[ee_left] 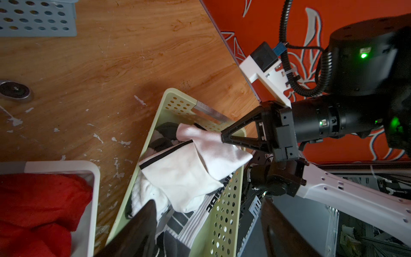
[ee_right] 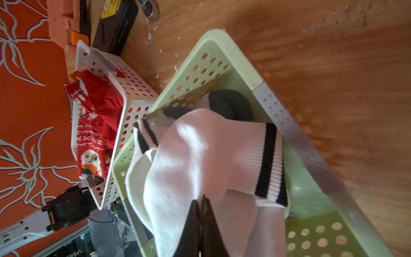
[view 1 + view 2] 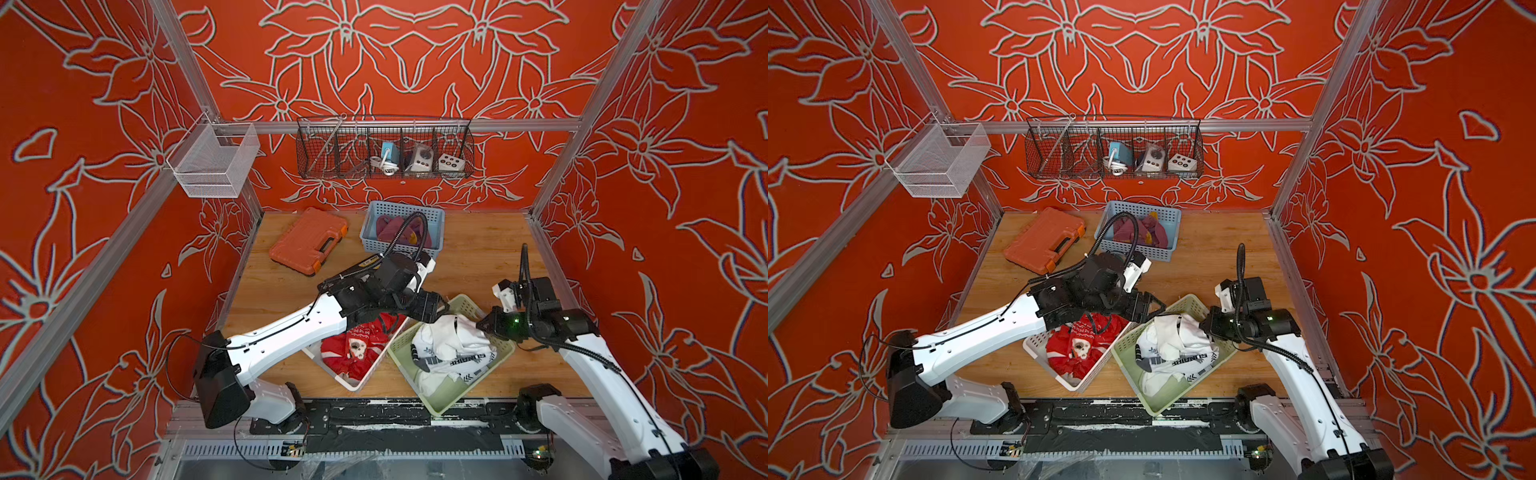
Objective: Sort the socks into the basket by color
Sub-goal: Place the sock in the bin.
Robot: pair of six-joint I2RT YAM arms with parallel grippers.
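In both top views the right tool (image 3: 482,325) pinches a white sock (image 3: 440,337) over the green basket (image 3: 451,390). The left tool (image 3: 441,308) hangs spread nearby. Red socks (image 3: 353,353) fill the white basket (image 3: 353,386), and purple socks (image 3: 395,228) lie in the blue basket (image 3: 405,206).

Left wrist view: spread fingers (image 1: 144,222) flank the sock.

Right wrist view: the right tool's fingers are pressed together on its fabric.

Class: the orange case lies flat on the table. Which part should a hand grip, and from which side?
Grip the handle set in the orange case's edge facing the table's middle. Approach from that side, hand low; the flat case looks too broad to span, while the handle is a narrow bar.
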